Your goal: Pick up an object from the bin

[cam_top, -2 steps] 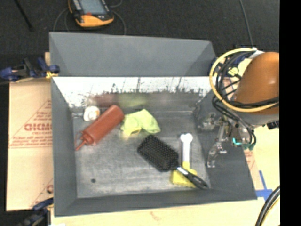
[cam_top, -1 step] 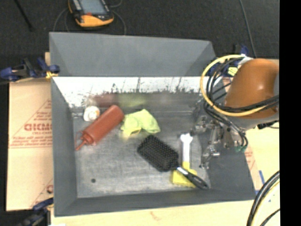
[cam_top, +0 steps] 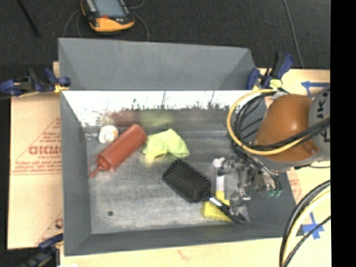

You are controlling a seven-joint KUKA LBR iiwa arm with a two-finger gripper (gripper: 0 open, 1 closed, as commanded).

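Jaws low over yellow piece beside black brush.

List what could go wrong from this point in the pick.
1. The hand is low over a small yellow thing close to the near bin wall, so it may scrape that wall.
2. The black brush lies right beside the yellow thing and could be nudged or caught along with it.
3. The yellow thing looks flat and is partly hidden under the hand, so a grasp may slip off it.
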